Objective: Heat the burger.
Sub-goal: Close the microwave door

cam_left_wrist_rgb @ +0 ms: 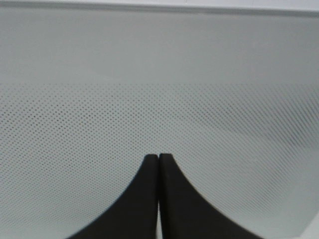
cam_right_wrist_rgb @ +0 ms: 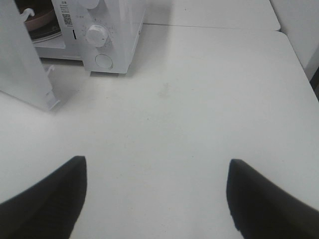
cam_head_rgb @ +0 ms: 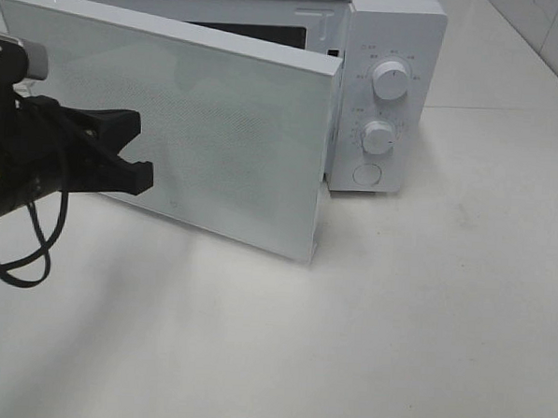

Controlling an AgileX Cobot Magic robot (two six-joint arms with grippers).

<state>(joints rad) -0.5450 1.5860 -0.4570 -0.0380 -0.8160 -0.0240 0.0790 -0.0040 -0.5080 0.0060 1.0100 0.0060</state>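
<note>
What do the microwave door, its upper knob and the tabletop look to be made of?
Microwave door: probably glass or glossy plastic, white, with a fine dot mesh and soft sheen.
Upper knob: likely smooth moulded white plastic.
Tabletop: hard smooth white surface, perhaps laminate; faint reflections.

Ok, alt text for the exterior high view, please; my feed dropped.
The left gripper, shut, is at the outer face of the partly open door of a white microwave. Two knobs and a round button sit on its right-hand panel; it stands on a white table.
</note>
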